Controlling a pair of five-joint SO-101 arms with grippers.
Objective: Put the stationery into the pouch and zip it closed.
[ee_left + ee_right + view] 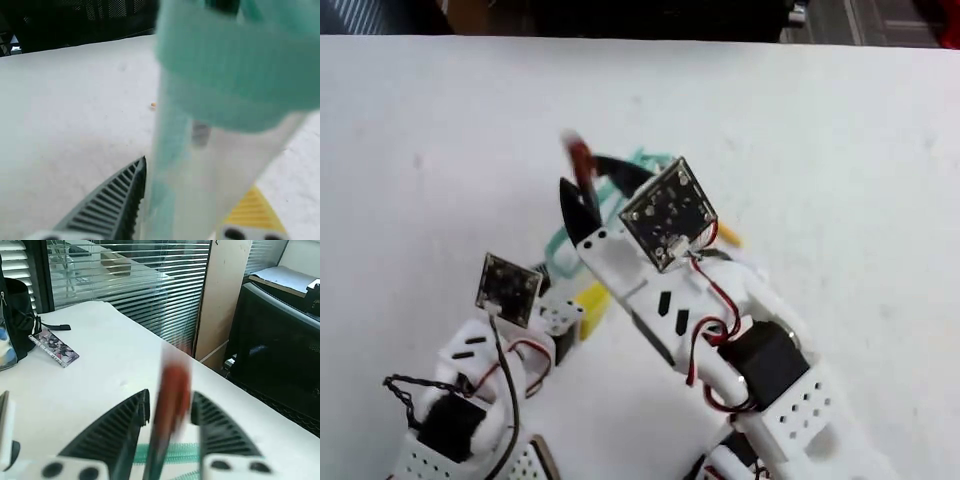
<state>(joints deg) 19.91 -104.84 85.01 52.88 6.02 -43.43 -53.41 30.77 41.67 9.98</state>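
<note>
Right end effector (170, 396) open around pen (173, 377), red end straight outward; left end effector (199, 175) tight on pouch (235, 65).

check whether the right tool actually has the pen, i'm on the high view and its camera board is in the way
observer: No. In the right wrist view the pen stands red end up between the open fingers of the right tool.
operator: and is the left tool on the pouch or just beside it
observer: On it. The left wrist view has the pouch, clear with a teal band, pinched in the left tool.
operator: where's the zipper relative to the pen
observer: In the right wrist view the teal zipper lies directly beneath the pen's lower end.
</note>
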